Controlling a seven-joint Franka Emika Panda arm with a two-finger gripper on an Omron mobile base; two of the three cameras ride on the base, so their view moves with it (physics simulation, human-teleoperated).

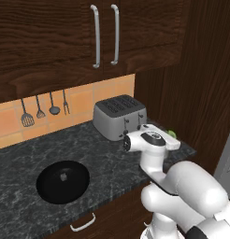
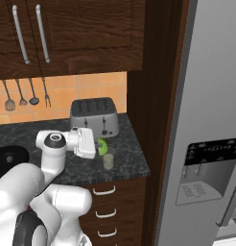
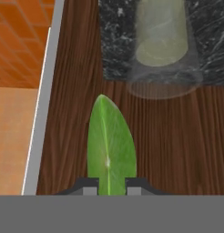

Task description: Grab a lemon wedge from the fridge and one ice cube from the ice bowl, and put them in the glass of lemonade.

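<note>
My gripper point(image 3: 109, 184) is shut on the lemon wedge point(image 3: 110, 145), a bright green pointed sliver that sticks out from between the two finger tips. In the right base view the lemon wedge point(image 2: 102, 146) hangs just above and slightly left of the glass of lemonade point(image 2: 108, 161), which stands near the counter's front edge. Ahead of the wedge in the hand view, the glass of lemonade point(image 3: 161, 41) stands apart from it. The ice bowl point(image 1: 46, 191) sits on the counter to the left, with an ice cube point(image 1: 63, 176) in it. The fridge point(image 2: 211, 120) stands at the right.
A grey toaster point(image 2: 94, 116) stands behind the gripper against the tiled wall. A dark wood panel point(image 2: 153, 120) closes off the counter's right end beside the fridge. Wall cabinets point(image 1: 89, 32) hang overhead and utensils point(image 1: 39, 109) hang on the wall.
</note>
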